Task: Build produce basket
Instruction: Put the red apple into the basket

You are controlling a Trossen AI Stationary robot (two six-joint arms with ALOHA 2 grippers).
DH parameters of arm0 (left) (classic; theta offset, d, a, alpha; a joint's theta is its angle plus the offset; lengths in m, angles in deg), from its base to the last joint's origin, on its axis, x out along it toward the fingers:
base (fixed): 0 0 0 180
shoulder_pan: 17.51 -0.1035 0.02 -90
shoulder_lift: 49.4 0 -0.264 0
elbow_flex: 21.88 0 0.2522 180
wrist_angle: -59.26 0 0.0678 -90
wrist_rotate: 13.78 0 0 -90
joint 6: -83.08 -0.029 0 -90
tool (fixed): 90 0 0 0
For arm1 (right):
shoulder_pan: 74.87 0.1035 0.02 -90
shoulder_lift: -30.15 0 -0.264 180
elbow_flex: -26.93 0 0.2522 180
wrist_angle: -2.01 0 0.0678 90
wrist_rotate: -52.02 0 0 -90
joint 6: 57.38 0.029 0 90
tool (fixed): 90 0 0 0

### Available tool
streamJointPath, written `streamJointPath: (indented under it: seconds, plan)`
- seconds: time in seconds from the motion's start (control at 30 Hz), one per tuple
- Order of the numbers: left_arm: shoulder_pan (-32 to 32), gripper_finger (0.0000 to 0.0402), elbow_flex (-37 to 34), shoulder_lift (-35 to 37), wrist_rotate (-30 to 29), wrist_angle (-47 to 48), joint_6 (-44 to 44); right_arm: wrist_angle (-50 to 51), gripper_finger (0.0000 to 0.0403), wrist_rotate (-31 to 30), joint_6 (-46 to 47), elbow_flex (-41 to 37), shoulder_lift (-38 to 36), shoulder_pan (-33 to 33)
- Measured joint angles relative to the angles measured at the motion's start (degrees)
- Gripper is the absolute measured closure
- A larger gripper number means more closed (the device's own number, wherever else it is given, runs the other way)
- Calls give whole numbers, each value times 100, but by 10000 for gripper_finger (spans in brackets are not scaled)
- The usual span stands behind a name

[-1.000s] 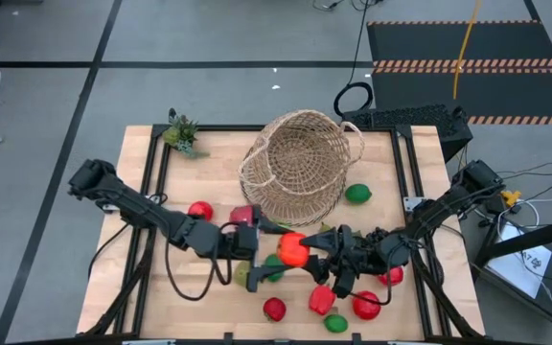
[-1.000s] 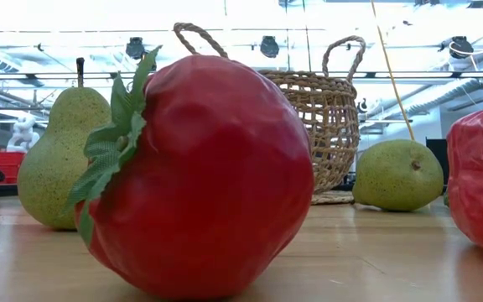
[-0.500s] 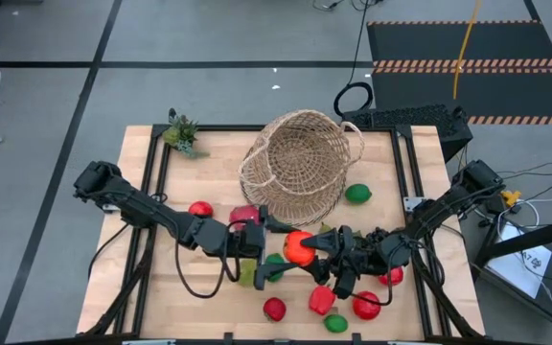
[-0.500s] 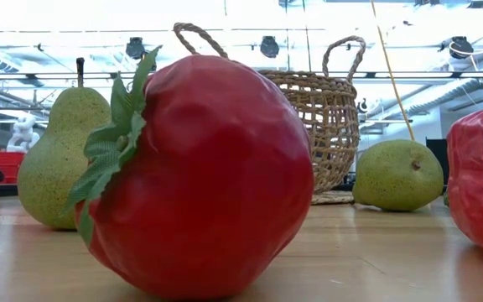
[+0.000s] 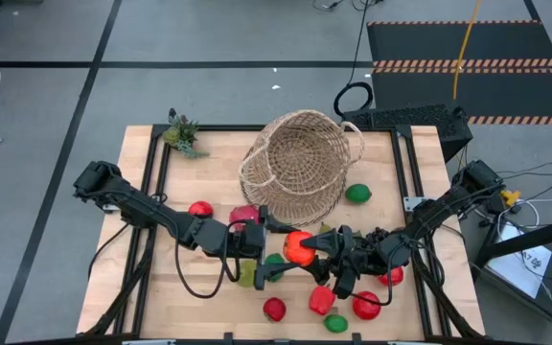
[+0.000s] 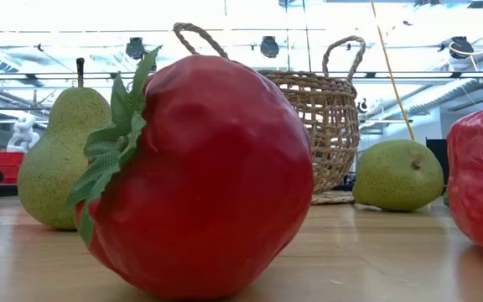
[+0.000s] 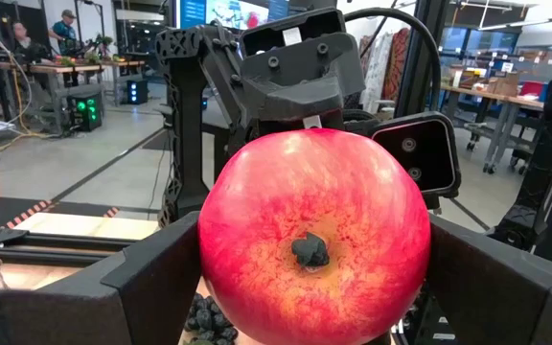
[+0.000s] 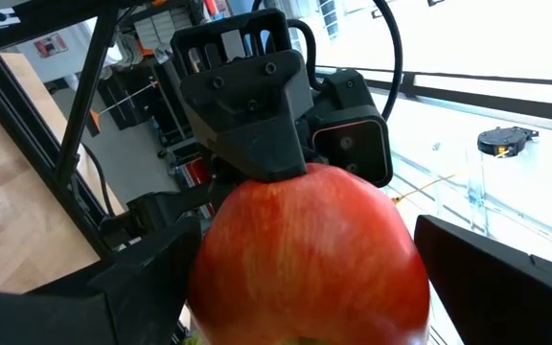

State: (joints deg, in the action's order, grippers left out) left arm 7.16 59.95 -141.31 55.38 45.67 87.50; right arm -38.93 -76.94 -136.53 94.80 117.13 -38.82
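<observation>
1. Round tan woven wicker basket (image 5: 300, 165): rough, matt weave.
2. Pale wooden table (image 5: 209, 297): smooth, visible grain.
3. Red-yellow plastic apple (image 7: 314, 235): smooth, softly glossy.
4. Dark gripper fingers (image 7: 156, 278): matt plastic.

The high camera looked straight down on the whole table (image 5: 209, 144). The low camera sat at tabletop level, very close to a red fruit (image 6: 199, 176), facing the basket (image 6: 317, 126). Both wrist cameras faced each other closely across one red apple (image 7: 314, 235).

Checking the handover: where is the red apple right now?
In the high view the red apple sits mid-table between the left gripper and right gripper, just in front of the basket.
</observation>
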Motion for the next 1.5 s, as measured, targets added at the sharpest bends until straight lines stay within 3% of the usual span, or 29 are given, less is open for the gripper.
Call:
streamJointPath:
  seconds: [0.73, 1.03, 1.27, 1.5]
  plan:
    - [0, 46, 0, 3, -1, 8, -7, 9, 29, 0, -17, 0, 0, 0]
    - [0, 46, 0, 3, -4, 6, -20, 15, 77, -2, -95, 0, 0, 3]
    - [5, 45, 0, 5, -4, 25, 11, 15, 74, -4, -96, 0, 0, 5]
    - [111, 6, 0, 59, -168, 29, -163, 5, 72, 2, -66, 0, -2, 7]
